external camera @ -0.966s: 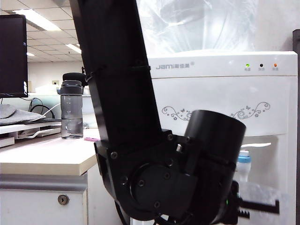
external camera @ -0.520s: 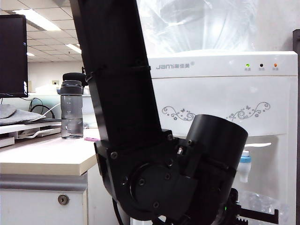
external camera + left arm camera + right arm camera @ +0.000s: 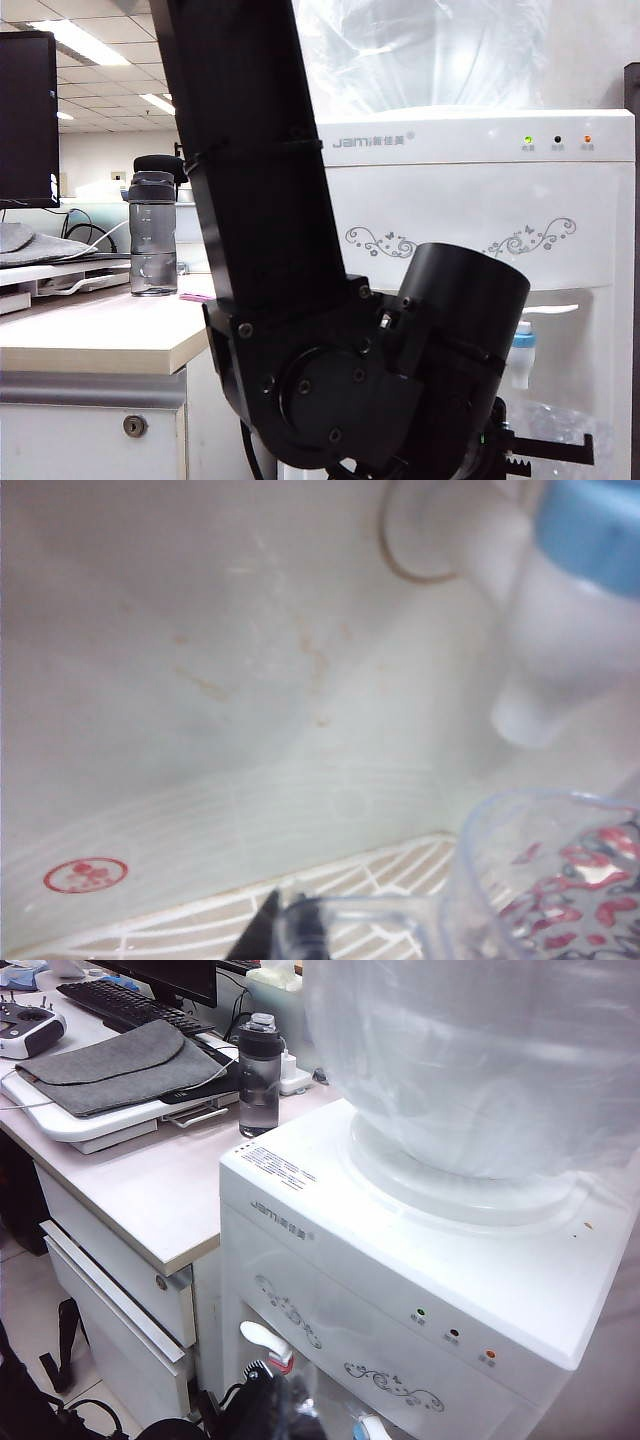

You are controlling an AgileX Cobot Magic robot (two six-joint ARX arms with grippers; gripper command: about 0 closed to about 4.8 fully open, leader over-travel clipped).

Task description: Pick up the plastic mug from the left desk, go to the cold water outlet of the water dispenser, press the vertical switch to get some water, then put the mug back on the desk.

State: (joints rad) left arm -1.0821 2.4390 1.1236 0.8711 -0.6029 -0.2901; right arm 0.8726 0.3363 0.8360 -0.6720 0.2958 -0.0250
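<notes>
— Where's the left gripper, and what is it doing?

— Low in the tap recess of the water dispenser, jaws pinched narrow on the thin clear handle of the plastic mug. Only a dark fingertip shows in the left wrist view, right at the handle's end.

— And the mug itself?

— Just ahead of the fingers, hanging over the white slatted drip tray. It is clear and colourless, with a smooth round rim and a rippled wall; red and grey blotches show through the plastic. I cannot tell whether there is water in it.

— How does it sit against the tap?

— The cold water outlet — white spout, blue collar — is above the mug and a little beyond the gripper, its mouth apart from the rim. From the exterior view the mug is a faint glassy shape under that tap, beside the gripper's toothed rail.

— The right gripper?

— Its dark, closed fingertips show at the bottom of the right wrist view; its wrist camera looks down on the dispenser top and the big clear bottle.

— The left desk?

— Behind the arm, well away from the gripper, with a smoky-grey bottle standing on it.
</notes>
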